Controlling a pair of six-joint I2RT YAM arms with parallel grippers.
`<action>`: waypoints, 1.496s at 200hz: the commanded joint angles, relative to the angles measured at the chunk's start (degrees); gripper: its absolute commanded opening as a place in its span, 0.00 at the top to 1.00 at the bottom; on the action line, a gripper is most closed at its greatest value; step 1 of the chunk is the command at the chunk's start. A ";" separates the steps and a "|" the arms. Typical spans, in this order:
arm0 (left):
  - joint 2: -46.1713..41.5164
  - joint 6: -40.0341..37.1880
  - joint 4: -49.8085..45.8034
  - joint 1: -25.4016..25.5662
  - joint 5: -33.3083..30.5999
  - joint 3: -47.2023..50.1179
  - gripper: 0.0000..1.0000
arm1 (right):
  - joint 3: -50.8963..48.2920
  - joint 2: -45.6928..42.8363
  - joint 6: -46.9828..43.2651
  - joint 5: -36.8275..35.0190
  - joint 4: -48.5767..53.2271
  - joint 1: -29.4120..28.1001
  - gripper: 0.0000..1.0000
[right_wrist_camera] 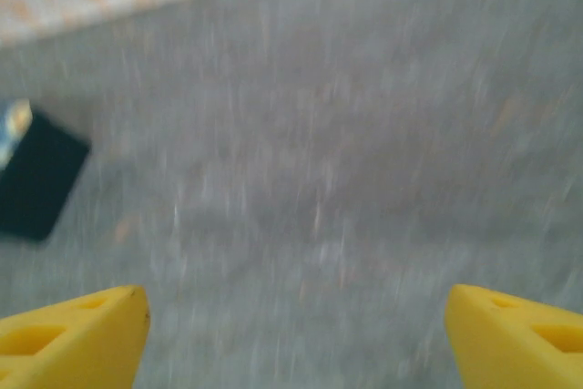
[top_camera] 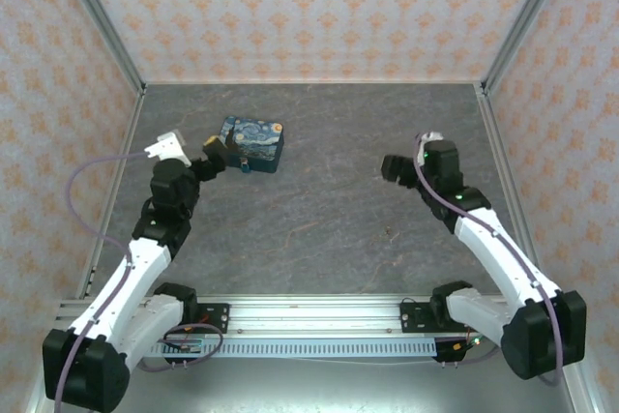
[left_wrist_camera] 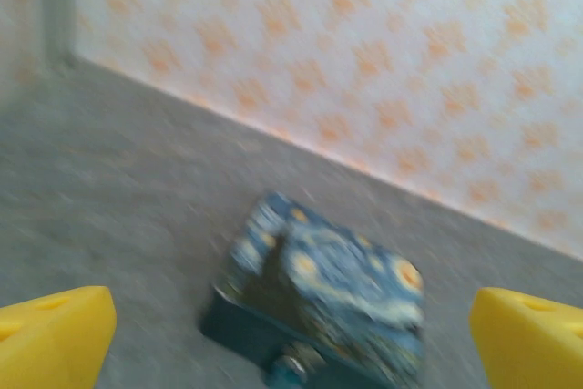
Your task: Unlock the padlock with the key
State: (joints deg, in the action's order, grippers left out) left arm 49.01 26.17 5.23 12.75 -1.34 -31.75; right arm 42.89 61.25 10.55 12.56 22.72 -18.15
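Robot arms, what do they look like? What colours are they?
Both the left arm and the right arm are smooth white tubes with chunky black joints and black bases. A thin purple cable runs along each one. The left tool and right tool are black, each with two bright yellow wedge-shaped fingers. A tiny green light glows on the right wrist.

White shells, black joints, black shoulder block on left arm (top_camera: 131, 273). Beside it lilac cable (top_camera: 70, 195); white camera housing (top_camera: 166, 149) at wrist. Same white and black on right arm (top_camera: 488, 239), thin lilac cable (top_camera: 527, 278) along shell, small green light (top_camera: 423, 156) near wrist. Black left gripper (top_camera: 215, 152), black right gripper (top_camera: 390, 167); fingers (left_wrist_camera: 55, 334) yellow, wedge-shaped, shallow recesses on top.
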 commanded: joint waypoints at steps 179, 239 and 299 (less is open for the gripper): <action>9.78 9.95 -1.95 10.70 2.75 0.46 0.00 | -0.70 23.82 5.61 3.19 13.25 -5.01 0.83; 8.49 10.87 -2.75 10.74 3.75 -0.32 0.00 | -3.17 18.21 9.34 7.69 10.14 -5.05 1.00; 10.06 22.55 0.65 12.73 11.63 -4.54 0.00 | -8.54 0.67 27.71 15.84 -10.33 -4.96 1.00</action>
State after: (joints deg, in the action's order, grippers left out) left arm 58.63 41.89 3.27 24.05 5.69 -32.42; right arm 35.20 67.75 27.75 25.04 23.99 -23.00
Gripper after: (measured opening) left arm 0.999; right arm 0.041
